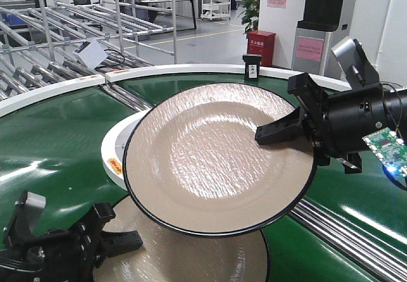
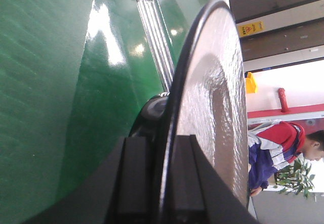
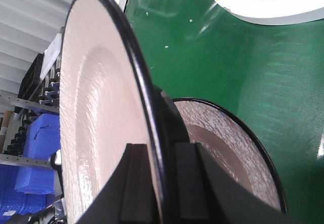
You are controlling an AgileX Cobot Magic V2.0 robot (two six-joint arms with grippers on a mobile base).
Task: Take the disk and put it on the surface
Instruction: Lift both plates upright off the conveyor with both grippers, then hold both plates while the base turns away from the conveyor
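Two beige disks with black rims show. The upper disk (image 1: 216,161) hangs tilted above the green belt, and my right gripper (image 1: 283,131) is shut on its right rim. In the right wrist view this disk (image 3: 96,123) stands edge-on between the jaws of the right gripper (image 3: 164,183). The lower disk (image 1: 191,256) lies under it at the bottom edge, and it also shows past the jaws (image 3: 223,138). My left gripper (image 1: 121,240) is shut on its left rim. The left wrist view has that disk (image 2: 212,92) pinched in the left gripper (image 2: 163,183). The dark tabletop surface is out of view.
The green conveyor belt (image 1: 57,142) curves around a white inner rim (image 1: 117,145). Metal rollers (image 1: 343,225) run at the right. A small black box (image 1: 252,67) stands on the far white rim. Metal racks (image 1: 63,14) fill the back left. A person (image 2: 278,148) stands beyond.
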